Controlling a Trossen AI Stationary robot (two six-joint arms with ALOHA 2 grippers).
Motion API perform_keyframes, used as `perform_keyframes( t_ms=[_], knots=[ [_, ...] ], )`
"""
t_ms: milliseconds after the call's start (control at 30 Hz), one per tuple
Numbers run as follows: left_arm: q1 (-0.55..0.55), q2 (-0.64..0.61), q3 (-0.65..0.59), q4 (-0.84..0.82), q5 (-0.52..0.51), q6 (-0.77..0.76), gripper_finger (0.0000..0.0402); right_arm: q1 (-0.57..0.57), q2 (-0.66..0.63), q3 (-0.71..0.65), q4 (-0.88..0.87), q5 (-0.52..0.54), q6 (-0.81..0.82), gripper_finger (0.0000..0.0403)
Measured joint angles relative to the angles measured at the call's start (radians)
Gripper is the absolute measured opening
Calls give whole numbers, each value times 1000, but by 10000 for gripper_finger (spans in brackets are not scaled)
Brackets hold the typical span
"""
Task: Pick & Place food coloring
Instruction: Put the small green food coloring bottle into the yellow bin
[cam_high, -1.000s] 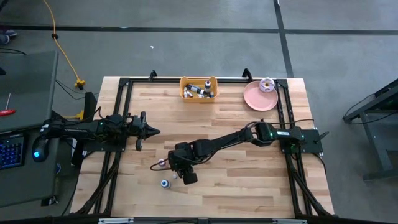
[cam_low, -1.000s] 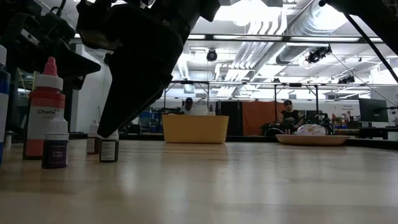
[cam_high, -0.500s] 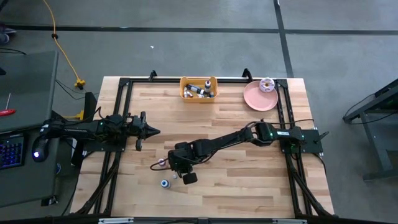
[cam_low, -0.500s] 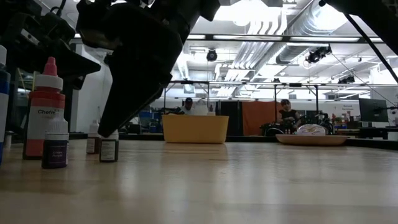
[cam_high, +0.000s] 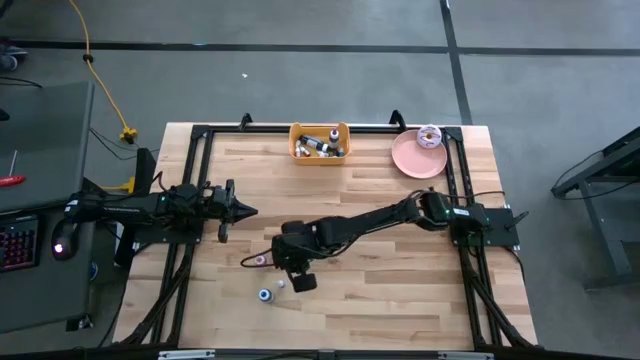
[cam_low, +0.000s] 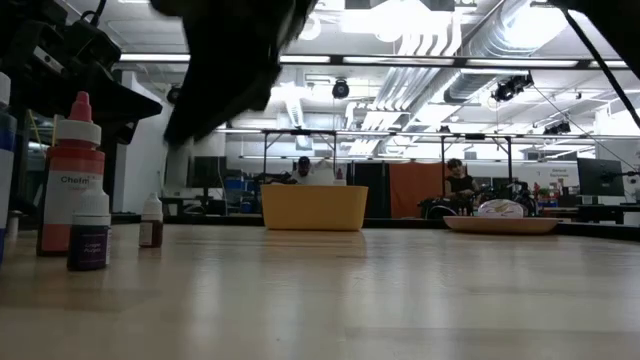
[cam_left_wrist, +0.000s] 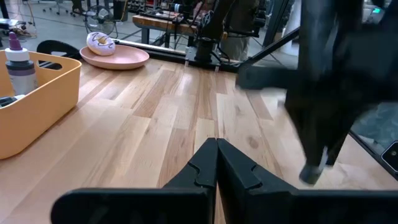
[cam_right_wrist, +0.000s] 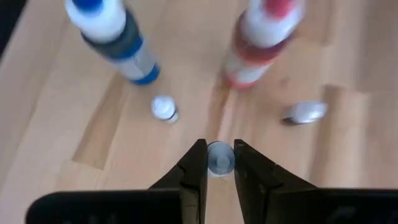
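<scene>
My right gripper (cam_right_wrist: 219, 152) hangs over the near-left part of the table (cam_high: 285, 262) and is shut on one tiny food coloring bottle (cam_right_wrist: 219, 159). Below it, more food coloring bottles stand on their bases: a blue-capped one (cam_right_wrist: 115, 37), a red one (cam_right_wrist: 264, 37) and a tiny white-capped one (cam_right_wrist: 165, 109). A further tiny one (cam_right_wrist: 305, 112) stands upright too. The low view shows the red bottle (cam_low: 75, 175), a purple one (cam_low: 90, 235) and a small brown one (cam_low: 150, 222). My left gripper (cam_left_wrist: 216, 163) waits shut at the table's left (cam_high: 245, 210). My right gripper pinches the tiny bottle just below its whitish cap (cam_right_wrist: 219, 163) between its two fingers. The fingers come from above, pointing down. The bottle is lifted clear of the table and hangs upright below the fingers.
A yellow bin (cam_high: 319, 142) with several bottles sits at the far edge, and a pink plate (cam_high: 415, 160) with a donut lies to its right. Bare wood lies between the bottles and the bin.
My right gripper has risen with the tiny dark bottle, which stood on the table beside the small brown bottle a second ago and is now lifted clear. The brown bottle and the others have stayed in place.
</scene>
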Motion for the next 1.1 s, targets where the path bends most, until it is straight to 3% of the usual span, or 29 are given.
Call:
perform_keyframes(
  t_ms=[233,633,767,1100],
  knots=[
    [0,0,0,0,0,0,1,-3,-116,0,-66,132,90,49],
    [0,0,0,0,0,0,1,-65,-184,1,-181,376,459,49],
    [0,0,0,0,0,0,1,-111,-184,0,-205,388,541,49],
    [0,0,0,0,-2,0,1,-302,-184,0,-200,349,537,49]
  ],
)
